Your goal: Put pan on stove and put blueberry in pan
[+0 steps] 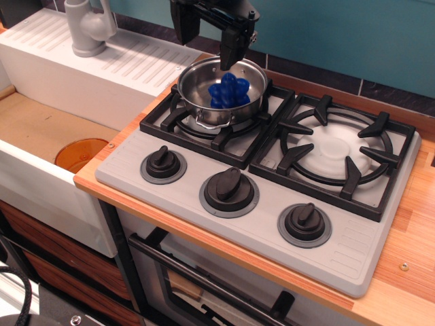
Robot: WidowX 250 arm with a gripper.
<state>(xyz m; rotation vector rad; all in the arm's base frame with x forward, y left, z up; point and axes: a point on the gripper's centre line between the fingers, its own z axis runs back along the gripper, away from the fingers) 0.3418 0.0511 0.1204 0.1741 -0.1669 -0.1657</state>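
The shiny steel pan [204,102] stands on the left burner grate of the light grey stove [353,251]. The blueberry [229,91], a cluster of deep-blue balls, lies inside the pan near its middle. My gripper [206,35] hangs just above the pan's back rim with its two black fingers spread apart and nothing between them. The left finger [182,26] and right finger [231,47] both show.
The right burner grate [336,153] is bare. Three black knobs [230,190] line the stove front. A white sink with a grey faucet [87,27] and an orange drain [80,153] lies to the left. A teal wall stands behind.
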